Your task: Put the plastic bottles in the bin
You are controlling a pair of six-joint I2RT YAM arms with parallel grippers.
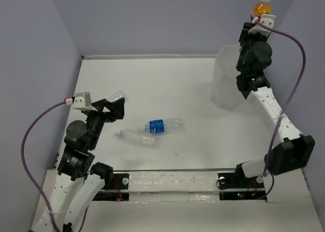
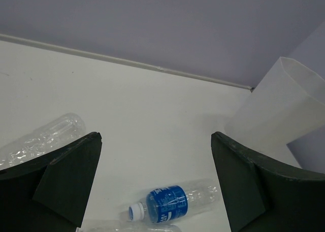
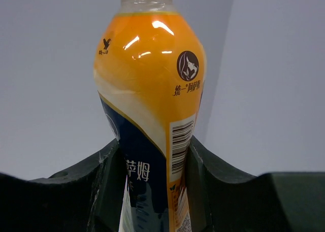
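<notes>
My right gripper [image 1: 259,22] is shut on the orange bottle [image 1: 262,9] with the dark blue label and holds it upright, high up by the far side of the white bin [image 1: 226,85]. In the right wrist view the bottle [image 3: 150,90] stands between the gripper's [image 3: 152,158] closed jaws. My left gripper [image 1: 115,109] is open and empty above the table's left side. A blue-labelled bottle [image 1: 163,125] and a clear bottle [image 1: 136,137] lie mid-table, and another clear bottle [image 1: 118,95] lies just behind the left gripper. In the left wrist view the blue-labelled bottle [image 2: 171,203] lies below the open gripper [image 2: 155,136].
Lavender walls enclose the table on the left, back and right. In the left wrist view the bin [image 2: 282,107] stands at the far right and a clear bottle [image 2: 44,138] lies at the left. The arm bases and a cable strip run along the near edge.
</notes>
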